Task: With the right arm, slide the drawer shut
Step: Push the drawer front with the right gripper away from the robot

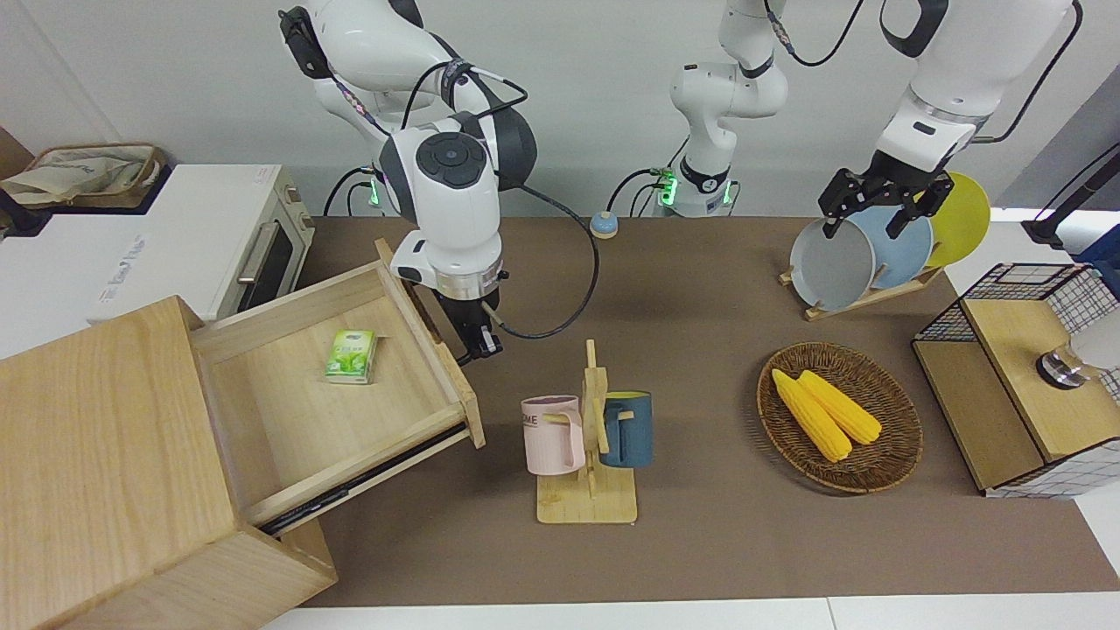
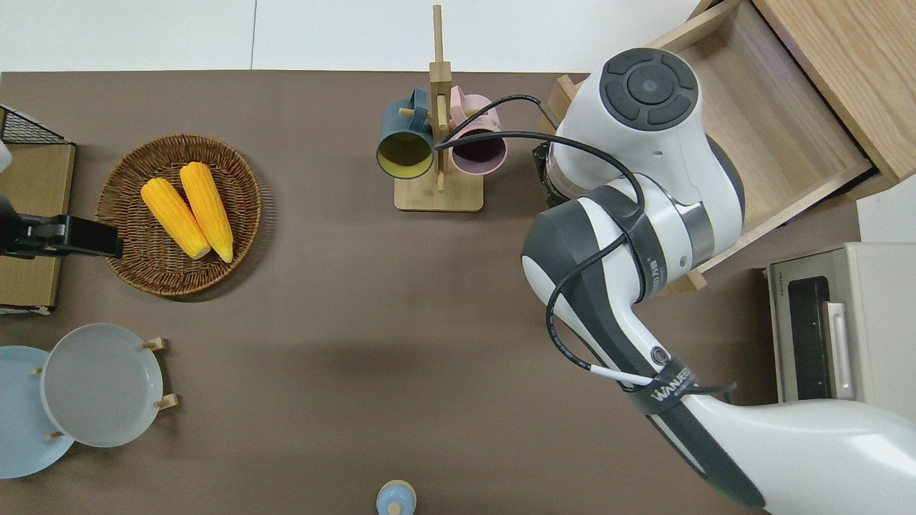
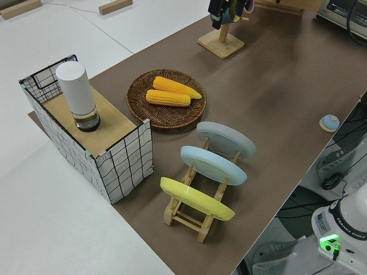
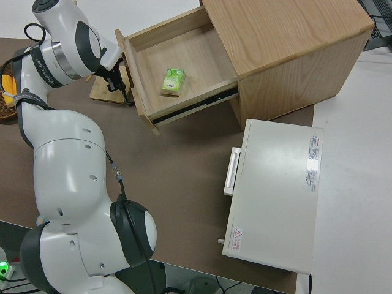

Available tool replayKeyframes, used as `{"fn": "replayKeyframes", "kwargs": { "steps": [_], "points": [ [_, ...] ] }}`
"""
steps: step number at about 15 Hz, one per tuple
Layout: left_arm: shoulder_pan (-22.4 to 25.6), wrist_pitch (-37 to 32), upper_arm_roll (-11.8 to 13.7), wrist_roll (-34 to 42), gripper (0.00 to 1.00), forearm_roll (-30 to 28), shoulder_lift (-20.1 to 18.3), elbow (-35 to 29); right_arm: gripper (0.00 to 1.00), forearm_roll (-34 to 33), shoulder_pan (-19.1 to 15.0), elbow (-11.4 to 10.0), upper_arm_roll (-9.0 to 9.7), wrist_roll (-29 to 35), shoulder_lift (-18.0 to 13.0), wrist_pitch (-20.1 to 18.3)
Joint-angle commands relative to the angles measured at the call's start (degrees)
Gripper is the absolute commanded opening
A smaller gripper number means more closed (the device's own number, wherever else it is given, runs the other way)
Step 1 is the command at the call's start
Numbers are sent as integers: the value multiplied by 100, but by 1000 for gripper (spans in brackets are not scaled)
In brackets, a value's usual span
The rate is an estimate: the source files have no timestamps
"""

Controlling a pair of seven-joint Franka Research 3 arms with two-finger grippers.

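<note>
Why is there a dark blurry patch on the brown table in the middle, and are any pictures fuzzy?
Overhead view: the dark patch is a soft shadow on the bare table, probably cast by the arm overhead. Front view: the same kind of soft shadow lies under the mug rack. Right side view: the right arm fills the corner and looks swollen because it is close to the camera. None looks fuzzy.

A brown table is carrying a wooden cabinet, toaster oven, mug tree, corn basket, plate rack and wire-mesh box.
</note>
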Motion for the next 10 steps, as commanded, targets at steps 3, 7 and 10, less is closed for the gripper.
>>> {"fn": "replayKeyframes", "kwargs": {
  "steps": [3, 7, 10],
  "points": [
    [-99, 2, 95, 43, 998, 72, 76, 117, 0, 20, -213, 2, -161, -536, 65, 155],
    [-99, 2, 95, 43, 998, 72, 76, 117, 0, 11, -291, 2, -276, -878, 109, 172],
    [-99, 2, 95, 43, 995, 72, 76, 117, 0, 37, -485, 2, -276, -1203, 109, 295]
  ]
}}
